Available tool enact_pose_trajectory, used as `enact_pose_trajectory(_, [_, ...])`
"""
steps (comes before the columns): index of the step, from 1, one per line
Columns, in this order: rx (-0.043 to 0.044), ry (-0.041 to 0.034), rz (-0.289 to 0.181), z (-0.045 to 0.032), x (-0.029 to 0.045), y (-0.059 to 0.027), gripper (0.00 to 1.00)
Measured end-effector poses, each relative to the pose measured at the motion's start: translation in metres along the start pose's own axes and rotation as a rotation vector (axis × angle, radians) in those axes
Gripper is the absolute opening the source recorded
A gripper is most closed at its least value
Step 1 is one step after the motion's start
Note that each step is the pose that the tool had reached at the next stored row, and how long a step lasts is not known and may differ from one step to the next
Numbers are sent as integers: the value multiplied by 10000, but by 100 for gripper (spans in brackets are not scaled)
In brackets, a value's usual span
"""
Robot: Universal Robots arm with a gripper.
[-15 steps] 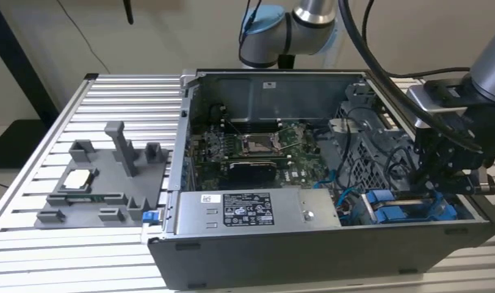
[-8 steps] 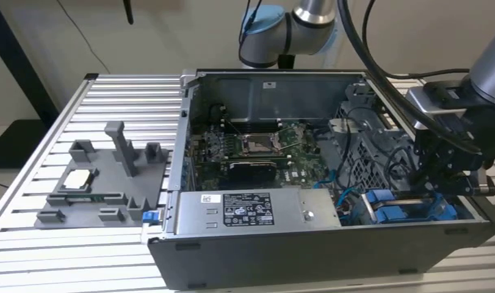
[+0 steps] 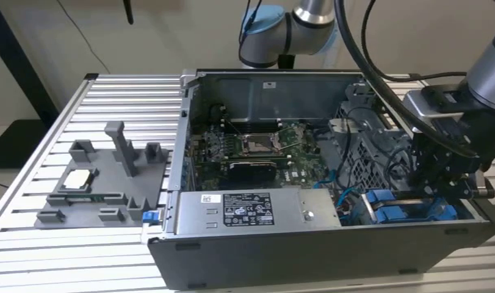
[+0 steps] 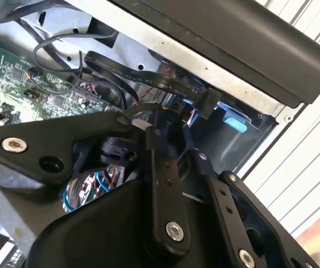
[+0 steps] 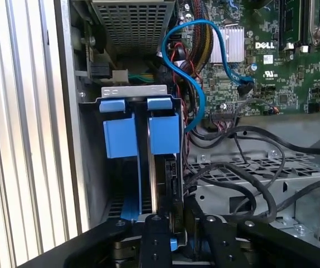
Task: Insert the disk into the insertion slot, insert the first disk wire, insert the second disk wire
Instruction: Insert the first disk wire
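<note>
You have the black gripper [image 3: 434,192] low inside the dark computer case [image 3: 312,259], at the exterior view's right. The silver-grey disk [image 5: 124,137] in its bright blue carrier sits within the grey sheet-metal insertion slot [image 5: 93,167], the gripper close by. Grip state: cannot tell.

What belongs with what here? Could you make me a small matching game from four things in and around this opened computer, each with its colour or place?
Things:
1. disk
2. motherboard
3. power-supply box
4. fixture plate

Descriptions:
A. grey, on the slatted table, at the exterior view's left of the case
B. in a bright blue frame, in the case's corner at the exterior view's right
C. green, in the middle of the case
D. grey with a white label, along the case's near wall

Pairs: 1-B, 2-C, 3-D, 4-A.
</note>
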State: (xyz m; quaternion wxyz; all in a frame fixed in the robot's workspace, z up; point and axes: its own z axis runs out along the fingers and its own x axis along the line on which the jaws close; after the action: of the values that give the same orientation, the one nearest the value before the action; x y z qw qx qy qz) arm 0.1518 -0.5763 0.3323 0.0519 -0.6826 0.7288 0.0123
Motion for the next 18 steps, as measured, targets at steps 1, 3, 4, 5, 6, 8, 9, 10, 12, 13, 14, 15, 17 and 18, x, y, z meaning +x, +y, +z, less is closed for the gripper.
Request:
enact_pose_trajectory(1, [-1,-1,0,-8,-1,0,27])
enact_pose_trajectory(3, [-8,-6,1,-52,-5,-2,27])
enact_pose_trajectory(4, [-10,-4,1,-77,-7,-4,27])
enact_pose_trajectory(5, [-12,-4,1,-99,-10,-5,27])
enact_pose_trajectory(6, [-14,-4,2,-118,-11,-6,27])
enact_pose_trajectory(8, [-16,-2,2,-148,-14,-8,27])
enact_pose_trajectory(9, [-16,-4,2,-158,-15,-8,27])
enact_pose_trajectory(10, [-16,-1,2,-170,-16,-9,27])
enact_pose_trajectory(12, [-16,-3,2,-191,-18,-10,27])
enact_pose_trajectory(13, [-18,-2,2,-202,-19,-11,27])
enact_pose_trajectory(14, [-19,-4,2,-213,-20,-11,27])
enact_pose_trajectory(15, [-21,-3,2,-224,-21,-12,27])
enact_pose_trajectory(17, [-23,-2,2,-240,-22,-13,27])
enact_pose_trajectory(18, [-24,-4,3,-245,-23,-13,27])
